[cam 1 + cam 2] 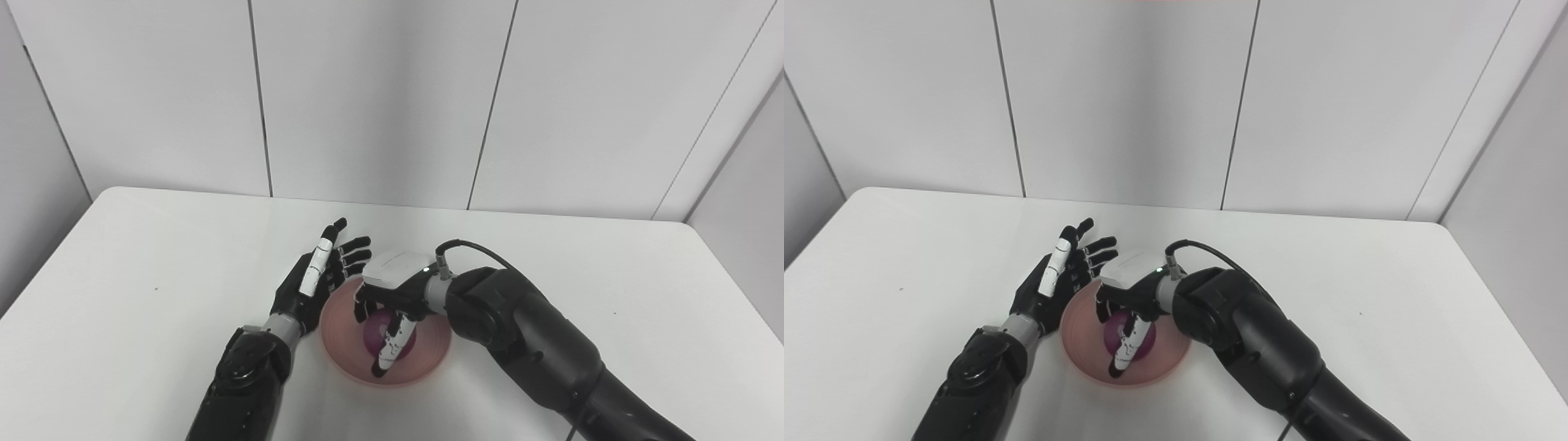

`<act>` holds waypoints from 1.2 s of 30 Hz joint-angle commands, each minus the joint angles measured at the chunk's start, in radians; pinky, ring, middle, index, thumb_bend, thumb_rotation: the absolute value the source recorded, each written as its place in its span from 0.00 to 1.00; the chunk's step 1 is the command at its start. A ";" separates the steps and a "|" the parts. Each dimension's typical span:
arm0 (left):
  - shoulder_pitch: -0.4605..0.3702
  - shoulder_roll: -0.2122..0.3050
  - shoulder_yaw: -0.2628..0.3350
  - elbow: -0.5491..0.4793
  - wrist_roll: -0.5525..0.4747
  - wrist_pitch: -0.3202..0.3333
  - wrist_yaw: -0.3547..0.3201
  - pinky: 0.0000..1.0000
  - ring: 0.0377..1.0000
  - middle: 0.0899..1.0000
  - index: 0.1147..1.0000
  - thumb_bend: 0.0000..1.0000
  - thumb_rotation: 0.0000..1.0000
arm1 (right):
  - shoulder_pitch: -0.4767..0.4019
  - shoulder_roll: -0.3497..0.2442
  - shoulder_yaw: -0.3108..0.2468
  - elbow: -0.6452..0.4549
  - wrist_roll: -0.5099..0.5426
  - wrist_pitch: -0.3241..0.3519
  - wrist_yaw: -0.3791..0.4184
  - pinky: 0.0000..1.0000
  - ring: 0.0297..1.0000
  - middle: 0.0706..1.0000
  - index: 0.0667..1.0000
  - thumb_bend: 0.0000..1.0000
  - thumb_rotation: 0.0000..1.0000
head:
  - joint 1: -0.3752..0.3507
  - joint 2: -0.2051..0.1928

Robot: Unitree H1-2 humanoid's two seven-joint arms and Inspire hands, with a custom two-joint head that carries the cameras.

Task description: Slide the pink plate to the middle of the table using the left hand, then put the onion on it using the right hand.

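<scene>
The pink plate (432,358) lies near the middle of the white table, toward its front. A purple onion (373,329) rests inside it. My right hand (395,288) reaches over the plate from the right. Its fingers and thumb curl down around the onion, hiding the top of it. My left hand (318,278) stands open at the plate's left rim, palm facing the plate and fingers spread upward, holding nothing. I cannot tell whether it touches the rim.
The white table (153,275) is bounded by grey wall panels behind and to both sides. A black cable (474,248) loops off my right wrist. My forearms cross the table's front edge.
</scene>
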 commanded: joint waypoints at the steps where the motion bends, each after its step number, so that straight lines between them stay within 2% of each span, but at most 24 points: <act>1: 0.061 -0.005 -0.011 0.070 0.015 0.080 0.011 0.81 0.81 0.81 0.98 0.73 0.89 | -0.047 -0.007 -0.027 -0.038 0.004 -0.023 -0.017 0.52 0.62 0.70 0.70 0.96 0.52 | 0.000 0.001; 5: 0.057 -0.001 -0.013 0.075 0.017 0.081 0.007 0.83 0.82 0.81 0.99 0.73 0.90 | -0.061 -0.012 -0.042 -0.053 0.013 -0.024 -0.010 0.53 0.65 0.73 0.70 0.99 0.56 | -0.003 0.000; 10: 0.058 0.001 -0.015 0.073 0.016 0.085 0.006 0.85 0.83 0.82 0.99 0.75 0.90 | -0.083 -0.021 -0.069 -0.092 0.029 -0.009 0.020 0.57 0.68 0.74 0.70 0.98 0.55 | -0.003 0.000; 12: 0.060 -0.001 -0.012 0.065 0.013 0.093 0.011 0.84 0.82 0.82 0.99 0.75 0.89 | -0.098 -0.030 -0.088 -0.117 0.034 -0.005 0.031 0.55 0.68 0.76 0.70 0.97 0.54 | -0.004 0.001; 16: 0.062 -0.001 -0.013 0.055 0.015 0.094 0.013 0.83 0.82 0.82 0.98 0.75 0.88 | -0.117 -0.046 -0.131 -0.147 0.051 -0.014 0.021 0.57 0.72 0.80 0.69 0.97 0.53 | -0.006 0.001; 18: 0.063 0.000 -0.014 0.050 0.016 0.098 0.013 0.82 0.82 0.82 0.98 0.74 0.89 | -0.120 -0.046 -0.164 -0.154 0.072 0.009 0.021 0.58 0.73 0.81 0.69 0.98 0.51 | -0.006 0.001; 21: 0.061 0.001 -0.014 0.052 0.016 0.099 0.013 0.83 0.82 0.82 0.98 0.74 0.89 | -0.108 -0.037 -0.228 -0.154 0.112 0.021 -0.020 0.59 0.71 0.76 0.70 0.96 0.47 | -0.007 0.001; 23: 0.060 0.002 -0.012 0.054 0.014 0.100 0.013 0.82 0.82 0.82 0.98 0.75 0.88 | -0.092 -0.035 -0.266 -0.148 0.133 0.004 -0.074 0.50 0.59 0.67 0.69 0.92 0.47 | -0.009 0.000; 26: 0.062 0.003 -0.011 0.040 0.012 0.108 0.014 0.82 0.82 0.82 0.98 0.74 0.88 | -0.063 -0.026 -0.322 -0.122 0.168 -0.011 -0.179 0.46 0.54 0.62 0.68 0.90 0.46 | -0.012 0.001; 28: 0.061 0.005 -0.011 0.039 0.011 0.110 0.011 0.82 0.82 0.82 0.98 0.74 0.88 | -0.039 -0.010 -0.368 -0.097 0.209 0.008 -0.239 0.48 0.57 0.65 0.70 0.87 0.52 | -0.014 0.000; 30: 0.061 0.007 -0.012 0.039 0.012 0.110 0.009 0.82 0.82 0.82 0.98 0.74 0.89 | -0.014 0.015 -0.420 -0.067 0.266 0.035 -0.290 0.54 0.62 0.68 0.72 0.85 0.67 | -0.016 0.001; 33: 0.063 0.009 -0.012 0.033 0.013 0.111 0.009 0.81 0.82 0.82 0.98 0.75 0.88 | 0.036 0.090 -0.547 0.012 0.415 0.072 -0.388 0.62 0.68 0.71 0.75 0.86 0.89 | -0.017 0.002; 36: 0.064 0.009 -0.012 0.031 0.014 0.111 0.012 0.80 0.81 0.81 0.98 0.75 0.88 | 0.063 0.147 -0.637 0.067 0.541 0.120 -0.439 0.65 0.72 0.75 0.76 0.91 0.94 | -0.017 0.003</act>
